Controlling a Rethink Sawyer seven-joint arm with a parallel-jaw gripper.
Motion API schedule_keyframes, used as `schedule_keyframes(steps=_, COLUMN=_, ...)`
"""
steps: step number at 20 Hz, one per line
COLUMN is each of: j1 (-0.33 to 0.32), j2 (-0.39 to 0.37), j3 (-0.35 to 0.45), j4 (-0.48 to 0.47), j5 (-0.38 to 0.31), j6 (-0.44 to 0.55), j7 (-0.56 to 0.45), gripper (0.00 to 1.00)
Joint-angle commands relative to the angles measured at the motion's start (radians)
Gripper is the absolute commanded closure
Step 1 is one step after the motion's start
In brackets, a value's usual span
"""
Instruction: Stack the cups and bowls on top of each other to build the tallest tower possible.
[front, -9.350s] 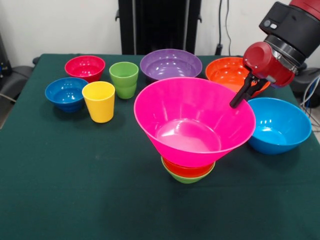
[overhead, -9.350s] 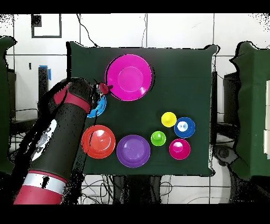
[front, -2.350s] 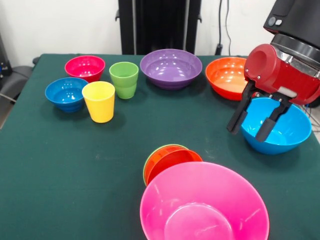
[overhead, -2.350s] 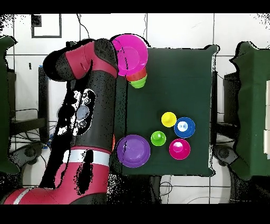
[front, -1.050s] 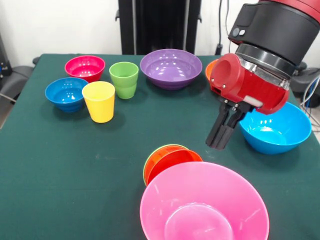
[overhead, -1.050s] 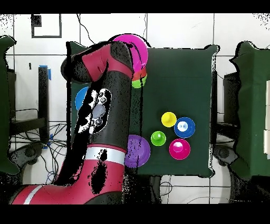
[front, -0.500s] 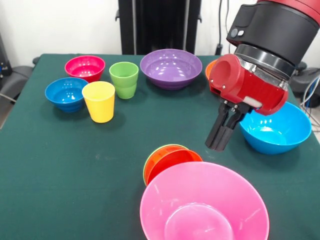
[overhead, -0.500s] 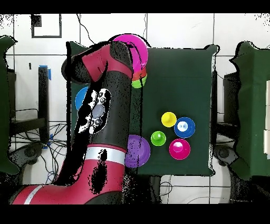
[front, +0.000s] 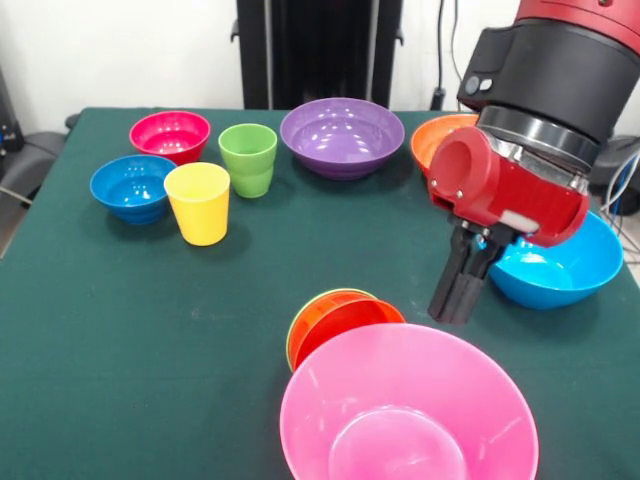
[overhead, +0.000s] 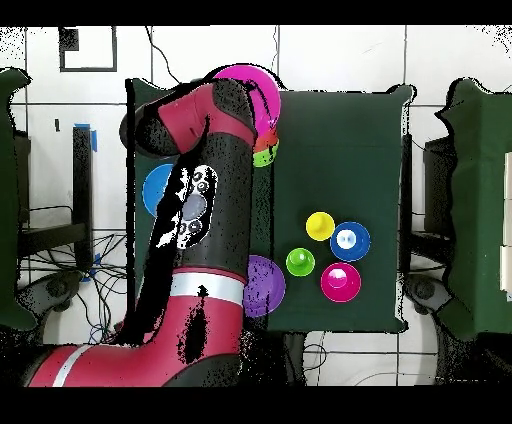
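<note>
Pink bowl: toppled off the small orange-red bowl and green bowl, now at lower centre on the desk, tower undone. Claw: clenched, empty, has shifted up and sideways; rebuild likely. Blue bowl behind, right.

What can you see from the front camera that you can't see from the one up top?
Only the front view shows the gripper, shut and empty, hanging just past the pink bowl, and the big orange bowl, which the arm hides from above. It also shows the purple bowl whole.

Only the overhead view shows the arm stretching along the table.

Both show the yellow cup, green cup, small red bowl, dark blue bowl, light blue bowl and the tilted orange-red and green bowls.
</note>
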Motion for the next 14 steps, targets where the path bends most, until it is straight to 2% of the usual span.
schedule_keyframes(steps=1, j1=-0.034, j2=0.086, j3=0.145, j4=0.008, j5=-0.034, j6=0.01, j7=-0.096, gripper=1.0)
schedule_keyframes(steps=4, j1=-0.047, j2=0.128, j3=0.155, j4=-0.044, j5=-0.046, j6=0.006, j7=-0.117, gripper=1.0)
schedule_keyframes(steps=7, j1=-0.065, j2=0.143, j3=0.17, j4=-0.056, j5=-0.057, j6=-0.002, j7=-0.155, gripper=1.0)
schedule_keyframes(steps=14, j1=-0.098, j2=0.118, j3=0.194, j4=-0.015, j5=-0.064, j6=-0.001, j7=-0.213, gripper=1.0)
